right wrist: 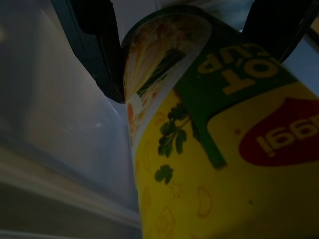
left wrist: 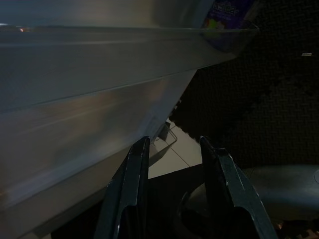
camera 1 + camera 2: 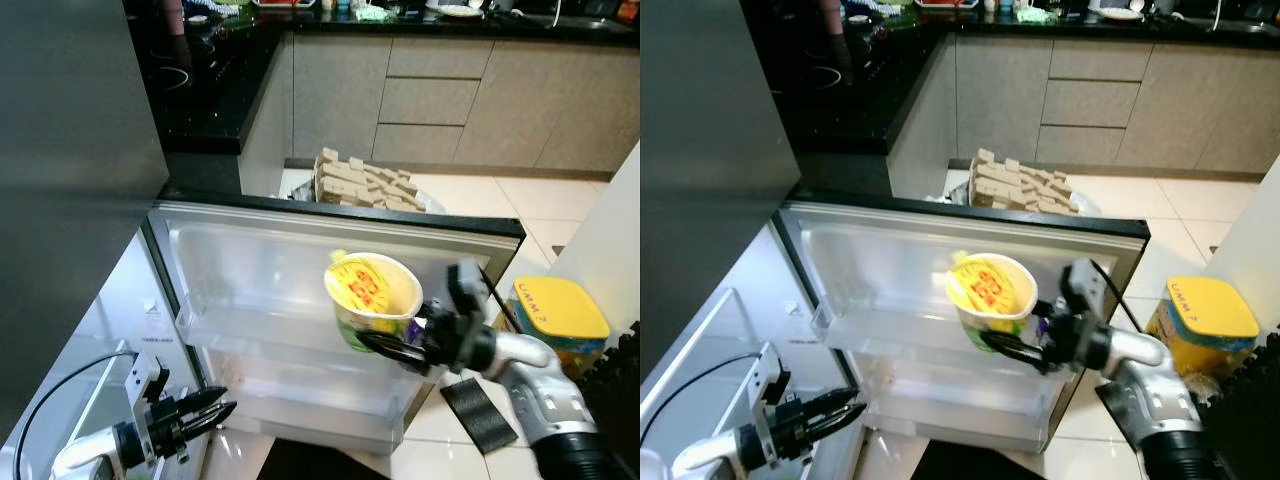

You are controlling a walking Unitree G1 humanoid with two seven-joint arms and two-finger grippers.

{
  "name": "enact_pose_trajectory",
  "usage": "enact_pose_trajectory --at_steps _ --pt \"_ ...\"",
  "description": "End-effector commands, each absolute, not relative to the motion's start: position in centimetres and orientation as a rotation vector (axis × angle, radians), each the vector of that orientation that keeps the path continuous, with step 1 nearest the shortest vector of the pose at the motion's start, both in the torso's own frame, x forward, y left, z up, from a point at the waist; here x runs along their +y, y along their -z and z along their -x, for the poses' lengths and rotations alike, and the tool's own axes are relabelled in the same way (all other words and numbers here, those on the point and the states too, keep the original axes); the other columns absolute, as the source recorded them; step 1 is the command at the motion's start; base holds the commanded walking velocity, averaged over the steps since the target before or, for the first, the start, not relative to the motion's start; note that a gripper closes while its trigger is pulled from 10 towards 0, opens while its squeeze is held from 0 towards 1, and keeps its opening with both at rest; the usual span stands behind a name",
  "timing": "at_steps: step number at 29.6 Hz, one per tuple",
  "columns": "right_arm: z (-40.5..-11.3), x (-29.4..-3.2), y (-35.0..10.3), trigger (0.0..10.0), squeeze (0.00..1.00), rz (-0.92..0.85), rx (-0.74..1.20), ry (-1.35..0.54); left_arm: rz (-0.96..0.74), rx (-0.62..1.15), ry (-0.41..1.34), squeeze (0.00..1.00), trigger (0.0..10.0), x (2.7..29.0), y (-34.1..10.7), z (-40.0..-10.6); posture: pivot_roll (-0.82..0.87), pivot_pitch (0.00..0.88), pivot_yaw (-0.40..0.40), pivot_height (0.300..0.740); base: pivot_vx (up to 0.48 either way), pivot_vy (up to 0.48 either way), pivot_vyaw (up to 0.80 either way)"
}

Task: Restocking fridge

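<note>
Right now your right pincer (image 3: 385, 345) clamps the noodle cup (image 3: 372, 297) low on its body, tilted, over the fridge door shelf (image 3: 250, 335); at seven o'clock your left pincer (image 3: 215, 412) hangs slightly parted, empty

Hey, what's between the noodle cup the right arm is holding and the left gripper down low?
In the left eye view, the clear door shelves of the open fridge door lie between the noodle cup, held by the right gripper, and the left gripper.
</note>
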State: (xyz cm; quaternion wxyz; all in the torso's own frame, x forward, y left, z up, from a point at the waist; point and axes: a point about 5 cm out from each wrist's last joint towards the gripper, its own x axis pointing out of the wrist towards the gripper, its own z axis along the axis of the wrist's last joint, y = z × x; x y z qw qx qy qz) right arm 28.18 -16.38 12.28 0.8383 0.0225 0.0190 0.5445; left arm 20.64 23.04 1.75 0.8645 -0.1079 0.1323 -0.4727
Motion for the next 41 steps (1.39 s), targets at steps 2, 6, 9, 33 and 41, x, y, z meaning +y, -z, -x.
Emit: enact_pose_trajectory --at_steps 2,6,9,33,41 --pt "-28.6 -15.5 -11.7 10.0 0.00 -0.032 0.055 -1.124 0.211 0.295 0.993 0.00 10.0 23.7 -2.0 -20.4 -0.07 0.000 -0.022 0.740 0.000 0.000 0.00" --pt "-29.2 -13.9 -10.4 10.0 0.00 -0.002 0.098 -1.054 0.213 0.299 0.992 0.00 10.0 23.7 -1.9 -20.3 -0.07 0.000 -0.023 0.740 0.000 0.000 0.00" --pt "-29.3 -13.4 -10.0 10.0 0.00 0.001 0.112 -1.044 0.213 0.300 0.992 0.00 10.0 23.7 -1.9 -20.3 -0.07 0.000 -0.024 0.740 0.000 0.000 0.00" --pt "-31.0 -7.5 -8.8 10.0 0.00 -0.054 0.117 -0.829 0.217 0.300 0.998 0.00 10.0 23.5 -2.1 -20.3 -0.06 0.000 -0.031 0.740 0.000 0.000 0.00" --pt "-30.9 -7.3 -7.8 10.0 0.00 -0.034 0.150 -0.780 0.216 0.302 0.993 0.00 10.0 23.7 -2.1 -20.2 -0.07 0.000 -0.028 0.740 0.000 0.000 0.00"
